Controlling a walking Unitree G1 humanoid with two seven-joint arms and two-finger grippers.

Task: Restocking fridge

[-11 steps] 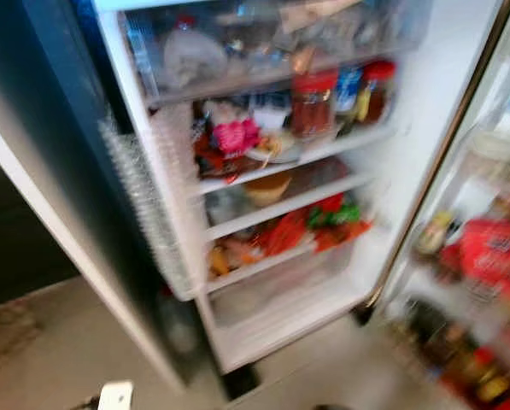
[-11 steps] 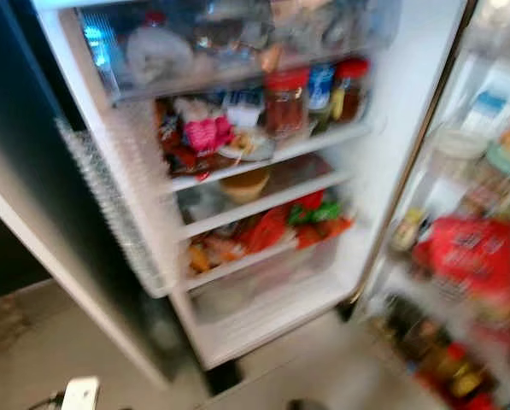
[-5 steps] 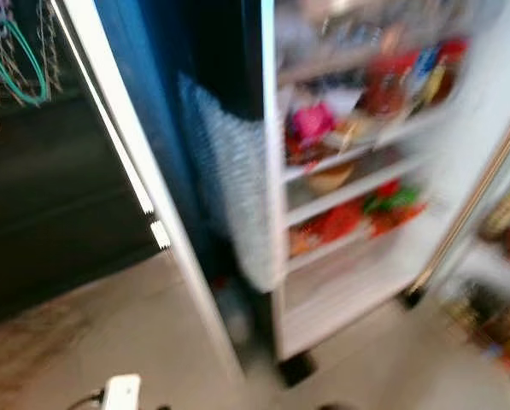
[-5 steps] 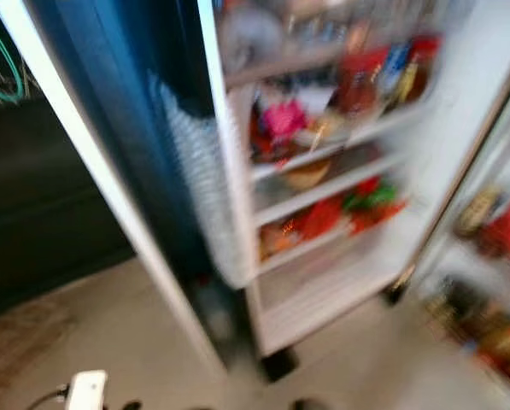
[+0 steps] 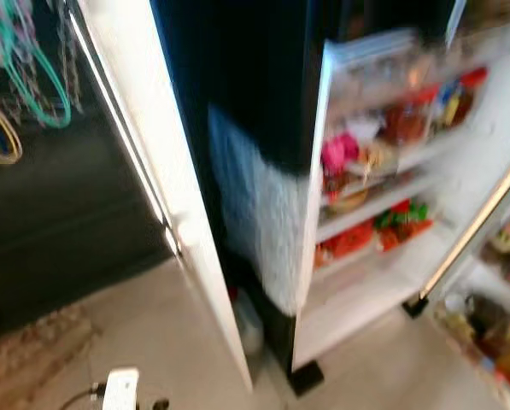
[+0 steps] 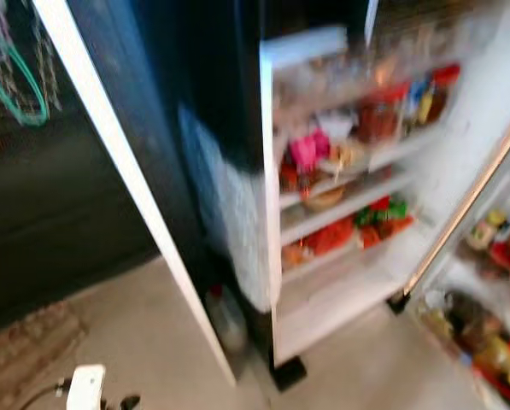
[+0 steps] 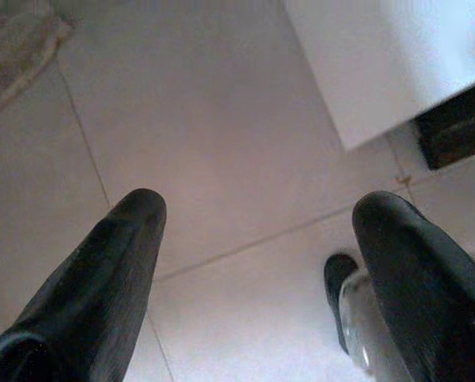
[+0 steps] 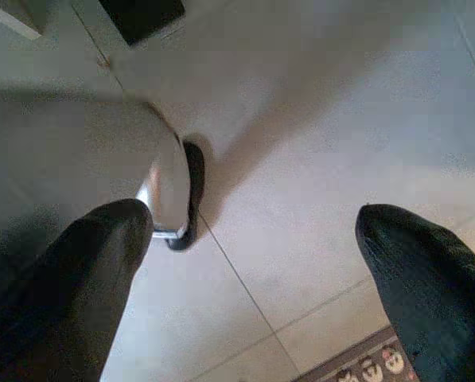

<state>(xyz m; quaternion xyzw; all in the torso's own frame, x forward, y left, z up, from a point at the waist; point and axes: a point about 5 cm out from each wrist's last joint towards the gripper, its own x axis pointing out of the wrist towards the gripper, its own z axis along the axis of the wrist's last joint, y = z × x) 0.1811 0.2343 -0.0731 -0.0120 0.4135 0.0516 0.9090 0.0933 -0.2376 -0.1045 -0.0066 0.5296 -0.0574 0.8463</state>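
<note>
The open fridge (image 5: 383,265) stands at the right of the blurred eye views, its white shelves packed with food. A red-lidded jar (image 6: 376,115) and a pink pack (image 5: 336,152) sit on an upper shelf, with red and green packs (image 5: 391,224) lower down. The open door's racks (image 6: 485,342) at the far right hold bottles and jars. Both arms hang low. My left gripper (image 7: 261,205) is open over the beige floor tiles, near the fridge's bottom corner (image 7: 364,87). My right gripper (image 8: 255,213) is open too, beside my own silver leg (image 8: 161,171).
A tall white panel (image 5: 152,154) slants down the middle left, beside the fridge's dark side. Turquoise and yellow hangers (image 5: 41,85) hang on a dark wall at the top left. On the floor lie a brown mat (image 5: 32,350) and a small white device (image 5: 120,389).
The camera has swung to the left: the fridge slid toward the picture's right, and the dark wall with hangers came into view. Nothing in the fridge has visibly moved.
</note>
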